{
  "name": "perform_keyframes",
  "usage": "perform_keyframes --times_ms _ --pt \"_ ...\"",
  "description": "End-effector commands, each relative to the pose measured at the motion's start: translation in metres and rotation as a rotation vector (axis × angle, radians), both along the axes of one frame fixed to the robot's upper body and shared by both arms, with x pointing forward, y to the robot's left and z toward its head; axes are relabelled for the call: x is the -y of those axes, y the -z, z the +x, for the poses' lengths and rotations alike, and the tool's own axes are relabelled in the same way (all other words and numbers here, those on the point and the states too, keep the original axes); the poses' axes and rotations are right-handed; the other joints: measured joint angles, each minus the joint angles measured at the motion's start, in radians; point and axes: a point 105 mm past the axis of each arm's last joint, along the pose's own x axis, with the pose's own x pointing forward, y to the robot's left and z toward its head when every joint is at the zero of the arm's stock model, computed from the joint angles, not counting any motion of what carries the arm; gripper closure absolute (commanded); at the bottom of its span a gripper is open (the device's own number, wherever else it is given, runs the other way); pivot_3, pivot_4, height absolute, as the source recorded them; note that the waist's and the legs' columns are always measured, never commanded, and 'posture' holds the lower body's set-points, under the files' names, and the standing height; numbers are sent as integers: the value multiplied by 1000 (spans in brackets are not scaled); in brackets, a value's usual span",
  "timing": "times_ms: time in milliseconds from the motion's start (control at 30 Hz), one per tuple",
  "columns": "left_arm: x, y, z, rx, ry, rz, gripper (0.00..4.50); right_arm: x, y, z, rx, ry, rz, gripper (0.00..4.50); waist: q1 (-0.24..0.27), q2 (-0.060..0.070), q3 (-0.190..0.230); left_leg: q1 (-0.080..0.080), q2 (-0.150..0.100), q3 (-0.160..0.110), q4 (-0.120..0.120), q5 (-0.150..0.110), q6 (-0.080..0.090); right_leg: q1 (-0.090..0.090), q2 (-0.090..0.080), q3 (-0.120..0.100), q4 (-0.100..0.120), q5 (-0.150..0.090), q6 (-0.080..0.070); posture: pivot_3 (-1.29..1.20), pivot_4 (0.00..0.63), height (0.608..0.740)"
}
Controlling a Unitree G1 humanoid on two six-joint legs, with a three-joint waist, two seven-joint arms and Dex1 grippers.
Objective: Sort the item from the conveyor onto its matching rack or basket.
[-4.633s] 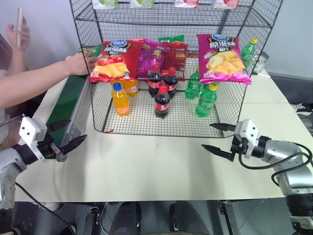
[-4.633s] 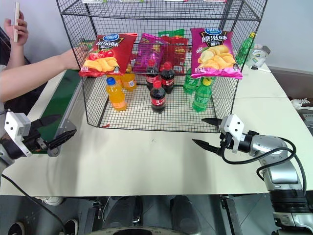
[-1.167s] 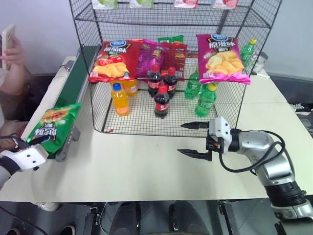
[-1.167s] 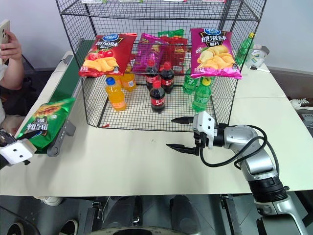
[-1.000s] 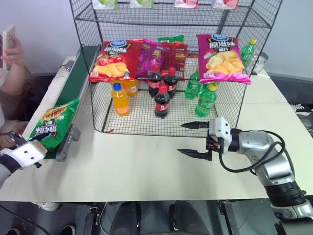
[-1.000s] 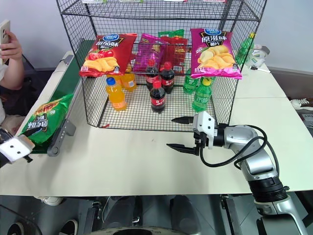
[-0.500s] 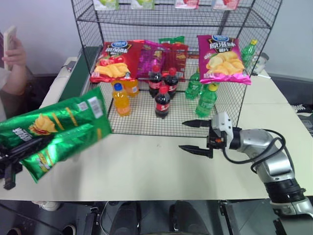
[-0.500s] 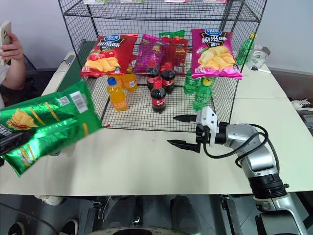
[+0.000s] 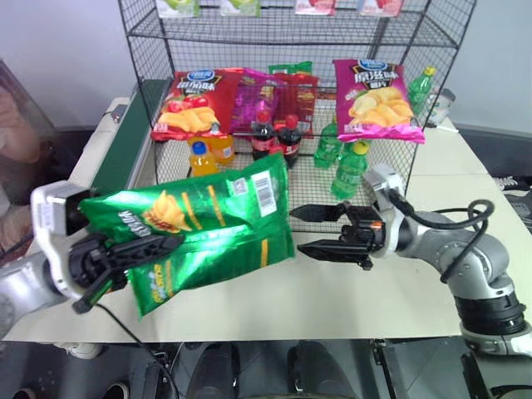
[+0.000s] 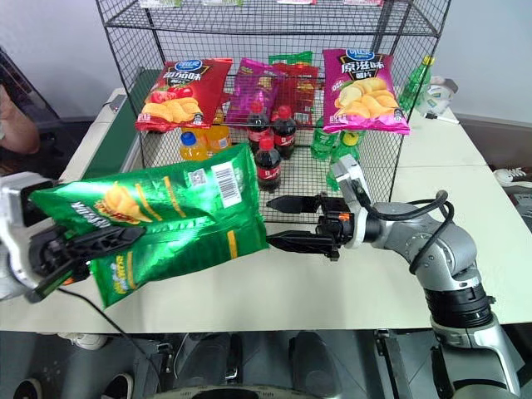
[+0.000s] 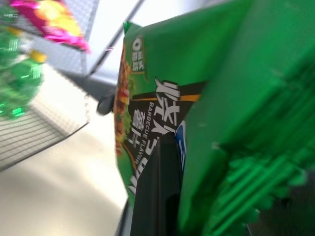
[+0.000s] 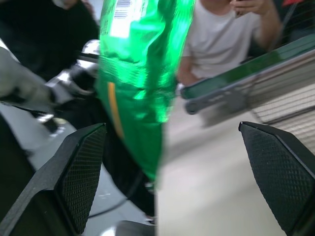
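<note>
The item, a glossy green chip bag (image 9: 208, 224), hangs in the air over the table's front, barcode side up. My left gripper (image 9: 162, 247) is shut on the bag's left end; in the left wrist view one black finger (image 11: 156, 196) lies against the bag (image 11: 231, 98). My right gripper (image 9: 295, 229) is open, pointing left, its fingertips just off the bag's right edge; in the right wrist view the bag (image 12: 142, 64) hangs ahead of its spread fingers (image 12: 81, 172). The conveyor (image 9: 116, 145) runs along the table's left side. The black wire rack (image 9: 133, 50) stands behind.
On the rack's middle tier lie a red chip bag (image 9: 195, 100) and a magenta chip bag (image 9: 378, 87), with several drink bottles (image 9: 274, 137) on the tier below. A person (image 12: 221, 29) stands at the conveyor's left side. A bare strip of table (image 9: 357, 291) lies in front.
My left gripper has swung the green bag up and to the right, from beside the conveyor's end to the table's middle, rolling it over. My right gripper rose and turned toward the bag.
</note>
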Motion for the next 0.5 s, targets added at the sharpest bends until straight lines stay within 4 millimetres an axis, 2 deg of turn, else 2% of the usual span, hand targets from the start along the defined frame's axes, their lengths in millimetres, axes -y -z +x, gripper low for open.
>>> perform_keyframes --times_ms 33,233,333,467,500 --pt "10 2 3 1 66 12 4477 -8 -12 -11 5 -75 29 0 0 0 0 -1 0 0 0 0 0 -1 0 0 0 0 0 0 150 739" --pt "16 7 13 30 62 27 4477 -14 -11 -20 -31 -136 29 0 -2 0 0 -4 0 0 0 0 0 -5 1 1 0 0 0 0 150 739" --pt "18 11 19 65 33 39 4500 -19 -6 -26 -55 -175 5 770 -1 0 0 -5 0 0 0 0 0 -5 1 1 0 0 0 0 150 739" --pt "20 16 22 96 12 62 4500 -23 -9 -21 -85 -154 40 2776 -1 0 0 -5 0 0 0 0 0 -5 1 1 0 0 0 0 150 739" --pt "20 17 23 105 5 67 4500 -24 -9 -21 -83 -154 41 3157 -1 0 0 -5 0 0 0 0 0 -5 1 1 0 0 0 0 150 739"
